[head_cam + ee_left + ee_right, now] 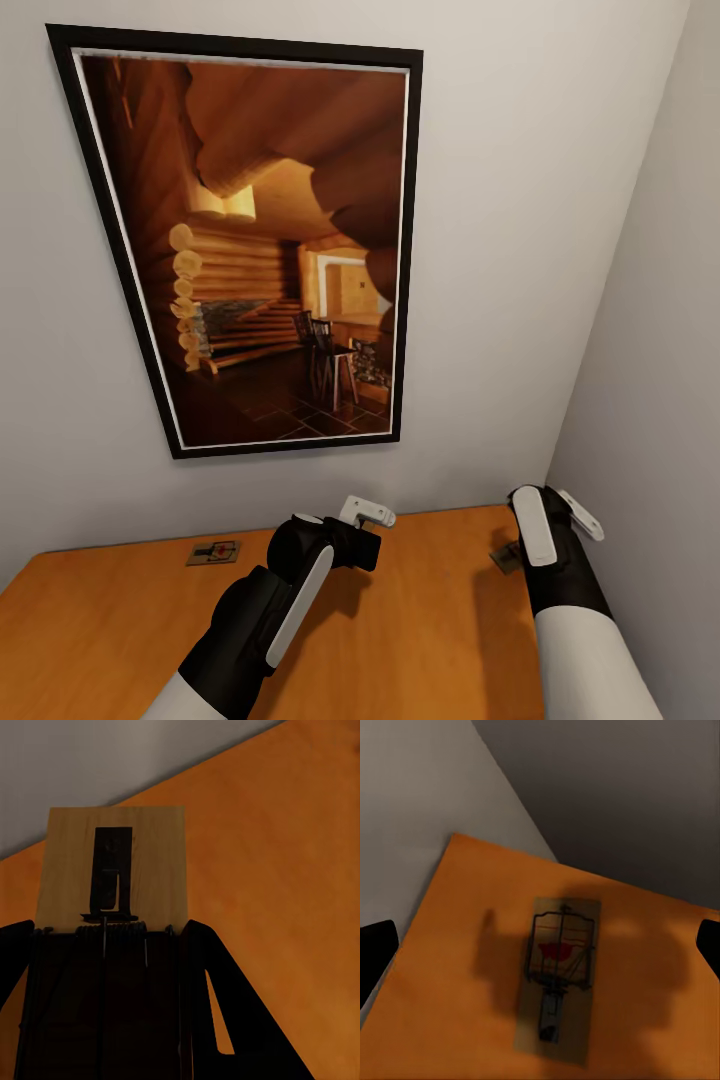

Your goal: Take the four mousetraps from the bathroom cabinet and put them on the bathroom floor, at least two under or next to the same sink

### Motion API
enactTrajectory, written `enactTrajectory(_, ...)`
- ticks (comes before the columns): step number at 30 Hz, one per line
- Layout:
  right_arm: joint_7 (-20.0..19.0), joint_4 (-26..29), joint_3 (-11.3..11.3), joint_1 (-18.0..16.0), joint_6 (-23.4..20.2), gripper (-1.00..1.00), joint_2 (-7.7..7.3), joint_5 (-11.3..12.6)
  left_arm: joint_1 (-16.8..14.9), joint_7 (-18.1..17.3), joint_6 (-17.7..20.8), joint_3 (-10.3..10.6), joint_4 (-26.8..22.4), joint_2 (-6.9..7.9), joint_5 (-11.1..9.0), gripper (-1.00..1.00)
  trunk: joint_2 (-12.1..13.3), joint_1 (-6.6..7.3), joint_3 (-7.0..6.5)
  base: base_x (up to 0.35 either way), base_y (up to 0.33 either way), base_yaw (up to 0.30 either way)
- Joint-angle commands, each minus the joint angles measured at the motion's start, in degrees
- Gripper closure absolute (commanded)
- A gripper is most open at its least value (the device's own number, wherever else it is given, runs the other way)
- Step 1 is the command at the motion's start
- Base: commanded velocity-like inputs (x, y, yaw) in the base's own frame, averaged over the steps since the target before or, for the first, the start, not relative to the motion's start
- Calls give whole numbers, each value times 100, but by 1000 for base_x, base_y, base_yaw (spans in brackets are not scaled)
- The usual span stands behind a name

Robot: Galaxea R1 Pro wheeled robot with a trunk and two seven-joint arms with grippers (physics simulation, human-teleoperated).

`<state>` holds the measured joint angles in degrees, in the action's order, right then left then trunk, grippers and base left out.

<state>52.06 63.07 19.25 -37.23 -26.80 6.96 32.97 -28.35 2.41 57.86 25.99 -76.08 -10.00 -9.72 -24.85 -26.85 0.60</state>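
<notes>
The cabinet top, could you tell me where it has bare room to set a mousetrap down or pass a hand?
The cabinet top is bare between the two arms and along its near edge. One mousetrap lies by the back wall, left of the left gripper, which holds another. The far right corner is crowded: a third mousetrap lies under the open right gripper, close to the side wall.

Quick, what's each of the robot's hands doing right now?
Left gripper: closed on a mousetrap.
Right gripper: jaws open above another mousetrap on the cabinet.

The orange-brown cabinet top carries two mousetraps, one by the wall, another near its corner.
</notes>
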Motion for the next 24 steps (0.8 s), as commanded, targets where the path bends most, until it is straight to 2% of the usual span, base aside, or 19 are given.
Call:
enactTrajectory(1,19,-6,12,-4,-44,-100,2,15,-4,23,23,3,-4,0,-21,100,-8,-3,6,0,0,0)
enactTrajectory(24,-23,-285,2,-4,-44,-100,15,25,-4,19,23,3,-12,0,-36,100,-8,-3,6,0,0,0)
